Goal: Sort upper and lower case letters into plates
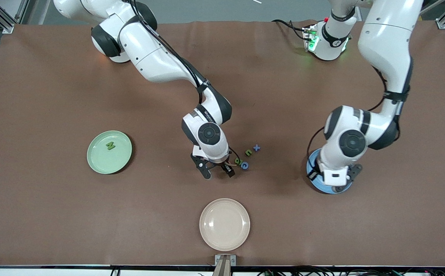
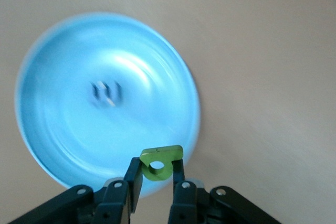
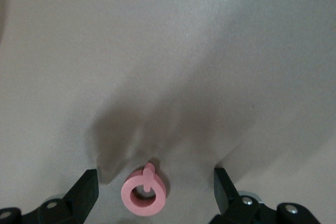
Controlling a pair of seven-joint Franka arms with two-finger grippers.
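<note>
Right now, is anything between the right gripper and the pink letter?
Nothing visible. The right gripper is open with the pink letter lying on the bare table between its fingers, touching neither.

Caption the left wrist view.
Left claw grips a green letter over the blue plate, one letter inside.

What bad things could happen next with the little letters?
The left end effector pinches the green letter over the blue plate's rim, so a drop might land outside. The open right end effector straddles the pink letter; closing off-centre could flick it toward the letters nearby.
</note>
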